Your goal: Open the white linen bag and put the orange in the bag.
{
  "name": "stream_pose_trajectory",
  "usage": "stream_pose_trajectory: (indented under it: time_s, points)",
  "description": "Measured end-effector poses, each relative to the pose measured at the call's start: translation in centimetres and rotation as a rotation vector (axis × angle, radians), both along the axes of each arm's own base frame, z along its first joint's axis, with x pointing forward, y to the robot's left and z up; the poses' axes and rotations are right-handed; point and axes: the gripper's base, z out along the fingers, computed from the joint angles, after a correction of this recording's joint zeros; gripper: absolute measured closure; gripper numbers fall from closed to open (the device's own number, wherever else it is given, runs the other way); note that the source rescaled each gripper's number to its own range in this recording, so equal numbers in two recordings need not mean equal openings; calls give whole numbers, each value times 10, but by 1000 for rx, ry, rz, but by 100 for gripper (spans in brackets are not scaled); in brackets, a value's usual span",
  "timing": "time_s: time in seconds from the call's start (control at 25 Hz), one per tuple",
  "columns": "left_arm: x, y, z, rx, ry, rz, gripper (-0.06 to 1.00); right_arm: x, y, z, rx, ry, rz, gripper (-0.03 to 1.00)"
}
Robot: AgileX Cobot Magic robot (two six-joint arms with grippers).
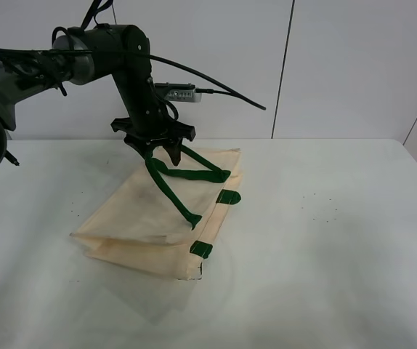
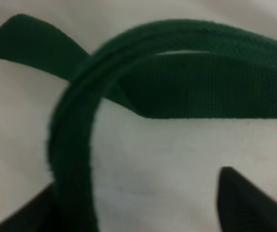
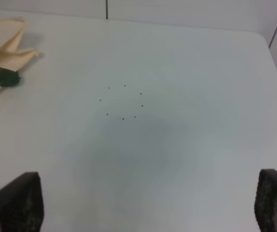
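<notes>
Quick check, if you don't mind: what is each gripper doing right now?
Left gripper: opening, letting go of the bag's green handle.
Right gripper: open, holding nothing, over bare table.

The white linen bag (image 1: pixel 147 218) is matt cream cloth, softly creased. Its dark green strap (image 2: pixel 186 72) is thick woven webbing with a ribbed, fuzzy-edged texture. The surface (image 1: pixel 325 254) looks smooth, pale and faintly glossy.

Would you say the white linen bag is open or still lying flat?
Mostly flat: the white linen bag lies on the table, one green handle being released by the left gripper.
</notes>
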Motion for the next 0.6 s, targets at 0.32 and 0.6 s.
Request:
stream_pose_trajectory:
  time_s: [0.32,0.6]
  points:
    - [8,18,2,119,-56,22,3,0,0,0,0,0,0,-3]
    - [28,87,2,111,-30,172,3,0,0,0,0,0,0,-3]
